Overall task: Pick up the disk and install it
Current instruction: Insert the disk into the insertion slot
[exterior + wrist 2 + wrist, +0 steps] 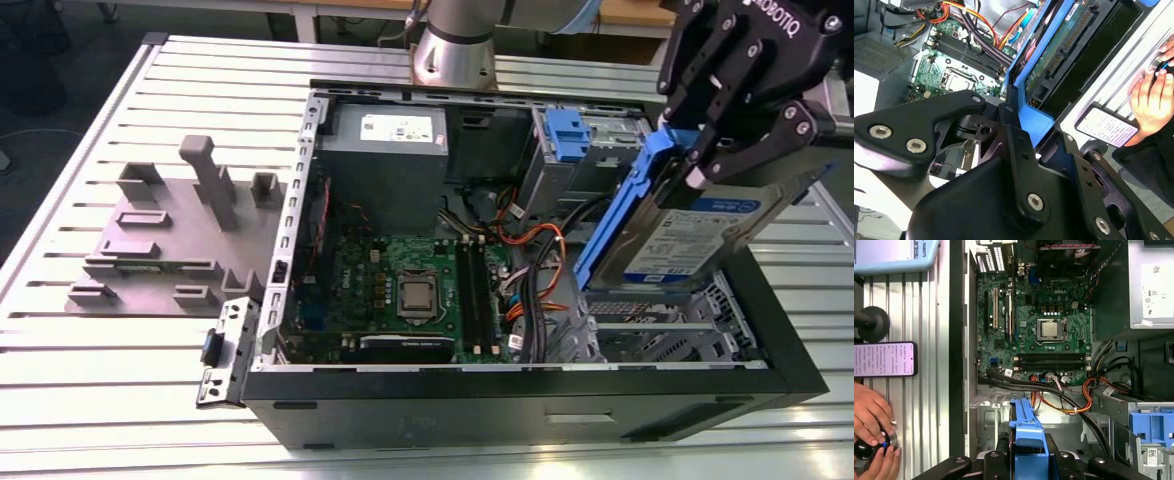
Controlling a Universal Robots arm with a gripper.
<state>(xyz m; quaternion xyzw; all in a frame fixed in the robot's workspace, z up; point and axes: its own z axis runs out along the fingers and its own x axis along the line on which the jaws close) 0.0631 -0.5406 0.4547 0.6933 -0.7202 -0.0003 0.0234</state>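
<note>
Here, we see the end effector (703,165) clamped on the disk (687,240) by its blue edge, disk tilted, over the open computer case (507,405), at the exterior view's right, beside the green motherboard (400,285).

Slatted metal table (80,340), open PC case (534,415), grey fixture (147,245), phone (884,359)

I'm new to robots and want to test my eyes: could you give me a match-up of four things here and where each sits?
Things:
1. disk
2. motherboard
3. phone
4. grey rack

Places:
A. on the slatted table, beside a person's hand
B. flat on the open case floor
C. in the claw, tilted above the case
D. on the table, at the exterior view's left of the case

Pairs: 1-C, 2-B, 3-A, 4-D.
</note>
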